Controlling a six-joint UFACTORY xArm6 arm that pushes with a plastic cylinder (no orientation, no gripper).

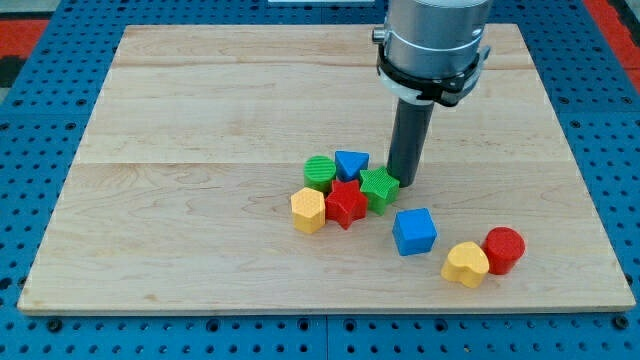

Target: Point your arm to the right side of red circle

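On the wooden board (200, 120), my tip (404, 183) stands well up-left of the red circle (503, 249).

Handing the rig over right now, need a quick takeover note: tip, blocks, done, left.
My tip is on the board, touching or almost touching the right edge of the green star, at the right end of the cluster.
The cluster: green cylinder, blue triangle, red star, yellow hexagon.
The blue cube sits alone, below my tip in the view.
The red circle is at lower right, against the yellow heart.
Done: nothing yet; my tip is far from the red circle, up and to its left.
Left: bring my tip to the red circle's right side.
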